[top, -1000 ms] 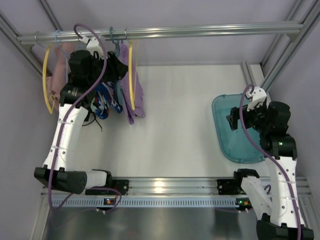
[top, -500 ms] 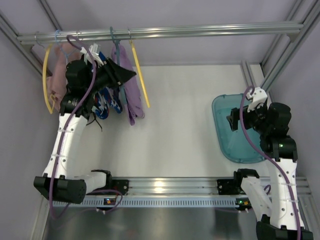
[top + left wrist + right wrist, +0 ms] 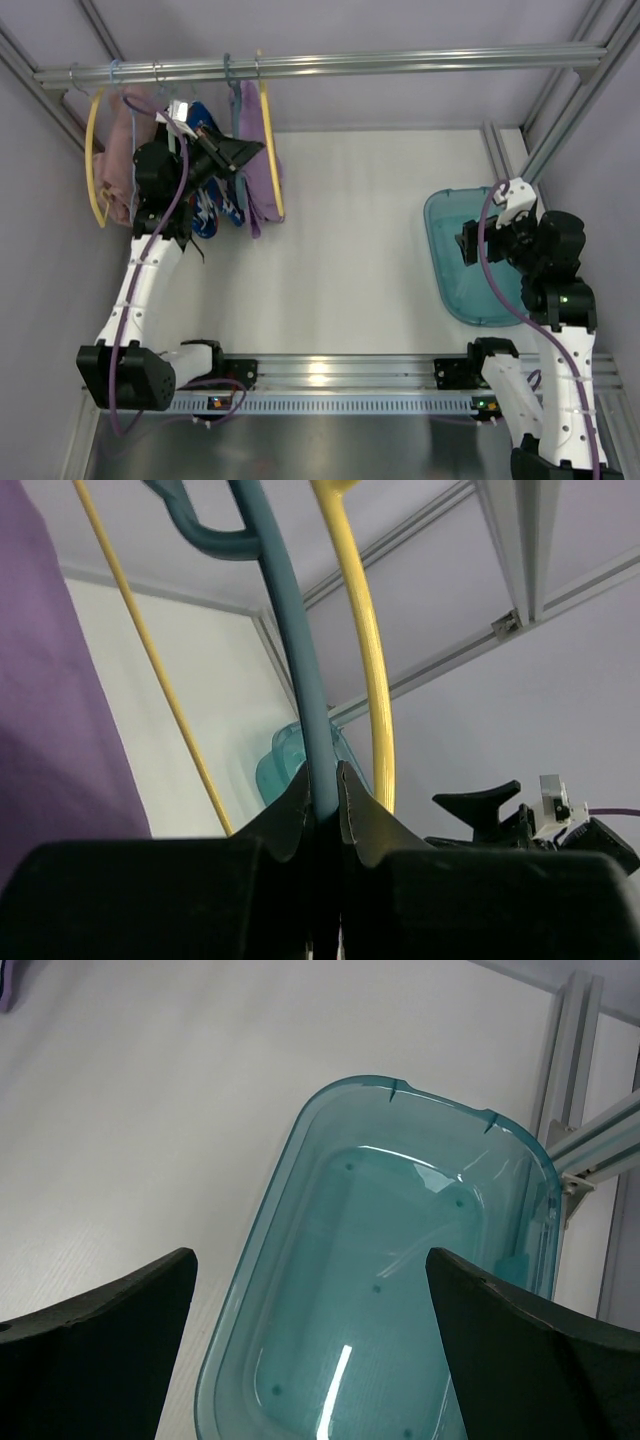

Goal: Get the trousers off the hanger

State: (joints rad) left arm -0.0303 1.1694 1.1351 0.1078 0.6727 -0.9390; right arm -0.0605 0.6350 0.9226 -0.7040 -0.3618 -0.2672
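The lilac trousers point(image 3: 265, 190) hang on the teal hanger point(image 3: 234, 100) from the rail at the back left. In the left wrist view the cloth point(image 3: 50, 710) fills the left side. My left gripper point(image 3: 250, 152) is shut on the teal hanger point(image 3: 290, 650), its jaws pinching the hanger's front arm, well away from the hook; it shows in the left wrist view point(image 3: 322, 785). My right gripper point(image 3: 468, 243) is open and empty over the teal bin point(image 3: 400, 1290), its fingers wide apart in the right wrist view point(image 3: 310, 1290).
A yellow hanger point(image 3: 266, 150) hangs right beside the trousers point(image 3: 365, 650). A blue-red-white patterned garment point(image 3: 205, 200), a pink garment point(image 3: 120, 160) and another yellow hanger point(image 3: 92, 160) hang further left on the rail point(image 3: 400, 62). The teal bin point(image 3: 470, 260) stands at the right.
My left gripper has shifted slightly down and right along the hanger. The yellow hanger has swung back to hang straight beside the trousers. The right arm has hardly moved.
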